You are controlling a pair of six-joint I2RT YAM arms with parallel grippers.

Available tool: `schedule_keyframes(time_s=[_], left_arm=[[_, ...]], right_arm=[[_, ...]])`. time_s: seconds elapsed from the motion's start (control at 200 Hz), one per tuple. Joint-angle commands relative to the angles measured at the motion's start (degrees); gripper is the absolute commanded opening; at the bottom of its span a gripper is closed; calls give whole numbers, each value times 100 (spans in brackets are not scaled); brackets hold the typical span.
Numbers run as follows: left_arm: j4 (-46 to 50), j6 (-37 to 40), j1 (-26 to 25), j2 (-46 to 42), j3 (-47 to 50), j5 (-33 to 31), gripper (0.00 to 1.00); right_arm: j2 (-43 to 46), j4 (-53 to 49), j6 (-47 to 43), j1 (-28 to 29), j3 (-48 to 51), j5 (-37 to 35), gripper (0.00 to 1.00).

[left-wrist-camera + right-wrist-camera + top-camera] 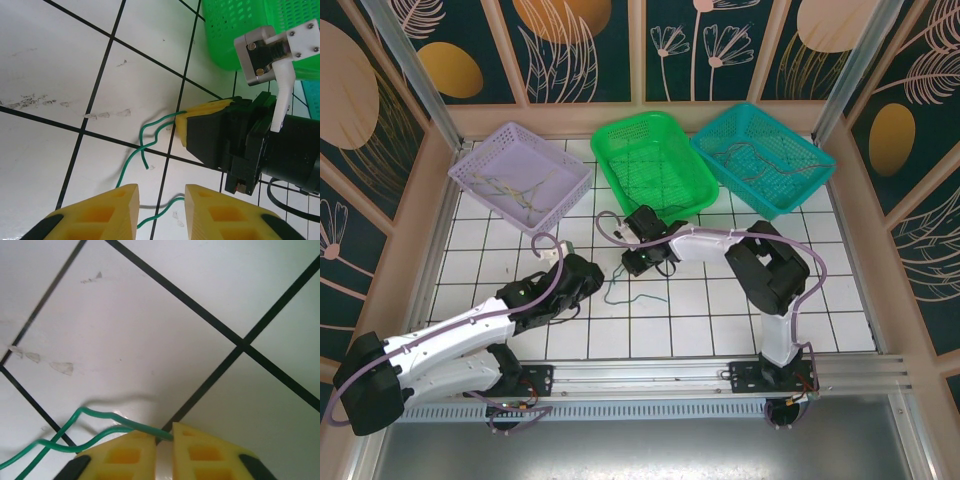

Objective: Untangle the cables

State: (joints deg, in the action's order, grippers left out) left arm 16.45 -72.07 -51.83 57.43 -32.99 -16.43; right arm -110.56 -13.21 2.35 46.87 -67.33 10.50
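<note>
Cable (a green one) lay on the scuffed white tiled table, pinched by the right gripper; left gripper hung spread over it. Three baskets lined the leaf-patterned walls.

I read three baskets at the far side of the white tiled desk: lilac basket, green basket, teal basket, each holding thin cables. A green cable lies between left end effector and right end effector.
</note>
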Motion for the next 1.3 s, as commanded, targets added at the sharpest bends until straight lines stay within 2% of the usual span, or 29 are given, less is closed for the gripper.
schedule_keyframes(time_s=[0.0,0.055,0.285,0.355,0.45,0.54,0.696,0.861,1.116,1.206,1.291], left_arm=[[-183,48,16,-4,59,91,31],[-235,17,20,-4,99,124,31],[-331,-157,20,67,403,436,36],[-168,-213,17,278,429,554,41],[-17,-294,-18,511,475,526,56],[-314,-219,-22,470,636,348,59],[-884,-11,2,386,1014,13,55],[-1445,137,21,685,1325,110,54],[-1703,623,150,1353,747,-187,56],[-1568,776,148,1136,512,-391,59],[-1416,906,155,539,407,-615,62]], right_arm=[[147,181,133,28,188,204,5],[250,282,272,28,265,189,0],[823,474,796,2,642,58,0],[943,451,886,-27,717,66,0],[1040,434,918,-42,772,135,0],[1075,424,919,-44,783,137,0],[1041,357,854,-86,718,201,0],[1075,311,811,-150,711,340,0],[1295,243,853,-233,728,756,0],[1676,136,1005,-335,715,950,0],[2079,-56,1119,-446,616,1013,0]])
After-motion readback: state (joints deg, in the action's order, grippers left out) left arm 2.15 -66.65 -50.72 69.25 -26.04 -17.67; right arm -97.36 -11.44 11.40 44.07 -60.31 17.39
